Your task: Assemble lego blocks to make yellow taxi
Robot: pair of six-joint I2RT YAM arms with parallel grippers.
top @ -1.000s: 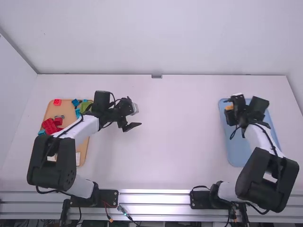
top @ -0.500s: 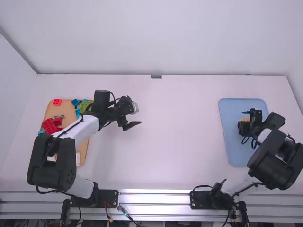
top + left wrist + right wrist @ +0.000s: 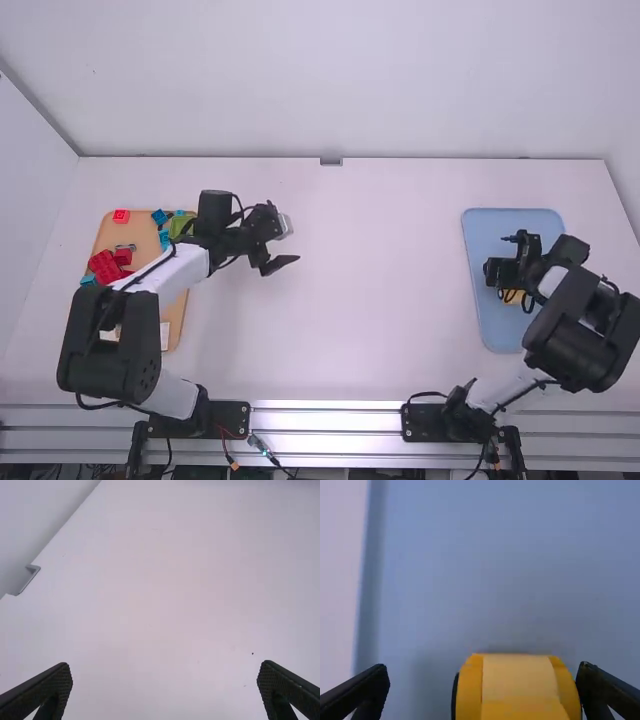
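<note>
white table (image 3: 380, 280) under left gripper (image 3: 284, 242), jaws parted; right gripper (image 3: 503, 261), also agape, above tray (image 3: 492, 325) near yellow block (image 3: 520, 690)

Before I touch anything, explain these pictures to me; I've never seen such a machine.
A left robot arm and a right robot arm stand at a white table. The high view looks down from behind them; each wrist view looks past its own fingers. The tan tray bears red blocks, blue blocks and something green; the blue tray bears a yellow piece. Nothing is gripped: the left gripper is open over the table, the right gripper open around the yellow piece.
</note>
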